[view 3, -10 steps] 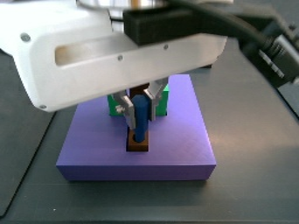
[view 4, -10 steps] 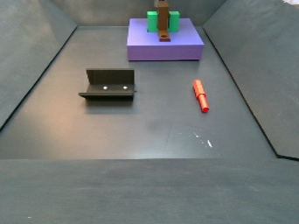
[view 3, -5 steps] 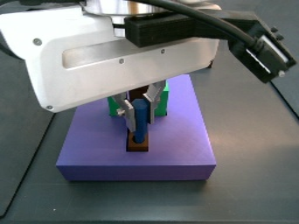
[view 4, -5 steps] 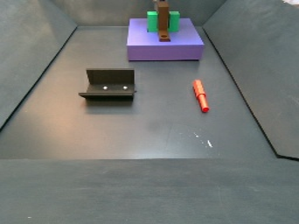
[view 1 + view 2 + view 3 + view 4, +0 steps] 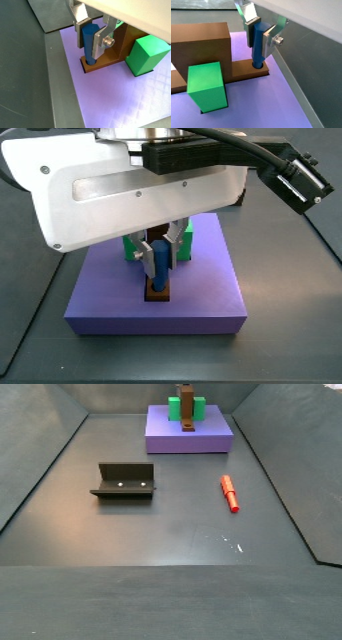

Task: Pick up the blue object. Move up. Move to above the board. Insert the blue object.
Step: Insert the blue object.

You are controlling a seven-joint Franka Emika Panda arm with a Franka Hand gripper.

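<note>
Hand [image 5: 94, 36] above purple slab [image 5: 127, 95], plates closed on upright blue object [image 5: 258, 44]; lower tip seated in board [image 5: 244, 75] hole.

We see the blue object [image 5: 89, 44], a thin blue rod, standing upright with its lower tip in the round hole at the near end of the board [image 5: 241, 73], a narrow brown plank. The gripper [image 5: 93, 34] sits over that end of the board, its silver fingers [image 5: 268, 40] flanking the rod's upper part.
</note>
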